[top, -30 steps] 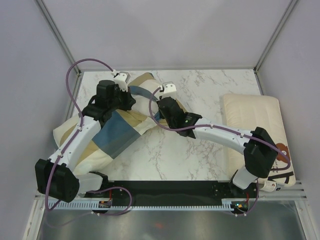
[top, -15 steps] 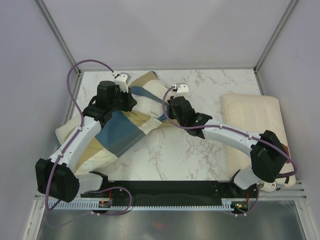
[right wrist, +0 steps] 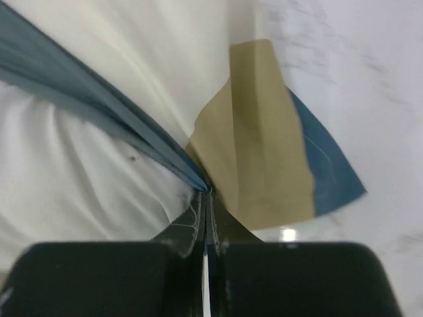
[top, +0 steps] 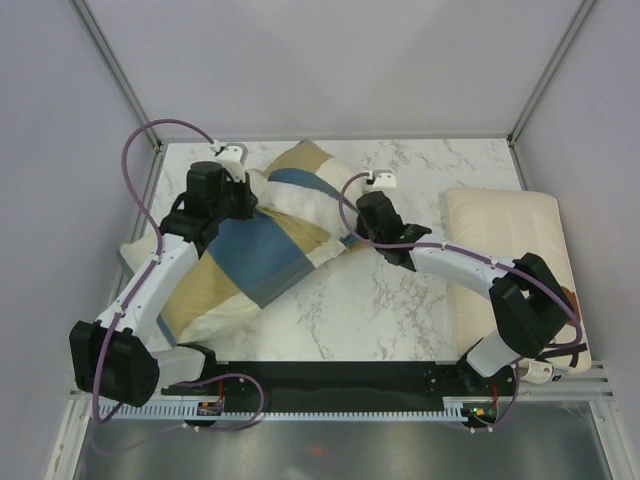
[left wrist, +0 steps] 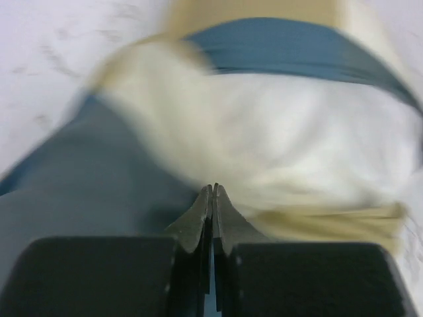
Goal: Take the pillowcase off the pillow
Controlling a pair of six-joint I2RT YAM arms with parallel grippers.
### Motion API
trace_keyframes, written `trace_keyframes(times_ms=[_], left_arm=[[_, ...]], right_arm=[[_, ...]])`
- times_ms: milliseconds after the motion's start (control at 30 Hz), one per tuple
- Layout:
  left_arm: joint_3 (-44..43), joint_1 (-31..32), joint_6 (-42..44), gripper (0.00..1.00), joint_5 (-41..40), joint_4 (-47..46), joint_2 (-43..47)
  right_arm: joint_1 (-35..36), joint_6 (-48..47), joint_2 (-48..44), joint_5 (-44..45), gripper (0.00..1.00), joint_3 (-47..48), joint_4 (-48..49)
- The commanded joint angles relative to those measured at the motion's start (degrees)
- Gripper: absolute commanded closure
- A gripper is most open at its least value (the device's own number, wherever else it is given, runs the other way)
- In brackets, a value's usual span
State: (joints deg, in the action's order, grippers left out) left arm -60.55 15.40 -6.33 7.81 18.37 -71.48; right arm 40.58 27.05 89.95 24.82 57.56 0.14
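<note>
One pillowcase (top: pixel 265 250), blue, tan and cream blocks, at 10 o'clock on tabletop (top: pixel 400 300), empty. One cream pillow (top: pixel 500 230) at 3 o'clock edge, well apart. Two sets of fingers, both mine. Right fingers (right wrist: pixel 206 195) pinched tight on pillowcase at its 3 o'clock corner, fabric bunching into tips. Left fingers (left wrist: pixel 213 193) closed, tips against cloth at its 11 o'clock end. View blurred; cannot tell if any cloth is pinched.
</note>
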Motion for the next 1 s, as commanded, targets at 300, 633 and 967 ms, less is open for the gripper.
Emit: trace_keyframes(times_ms=[300,633,967], left_arm=[[-1.1,-1.8,3.2,0.98,-6.7,-4.5,4.5],[0.0,16.9,7.8,0.86,-8.7,-8.6,13.9],[0.3,30.6,7.6,0.3,-12.3,-11.3,4.9]], right_arm=[[-9.4,-7.4,1.6,7.4,1.0,-6.6,-9.0],[-3.3,-7.1,-7.9,-12.7,1.0,-14.4,11.7],[2.0,-2.3,-16.0,-19.6,1.0,-19.4,23.1]])
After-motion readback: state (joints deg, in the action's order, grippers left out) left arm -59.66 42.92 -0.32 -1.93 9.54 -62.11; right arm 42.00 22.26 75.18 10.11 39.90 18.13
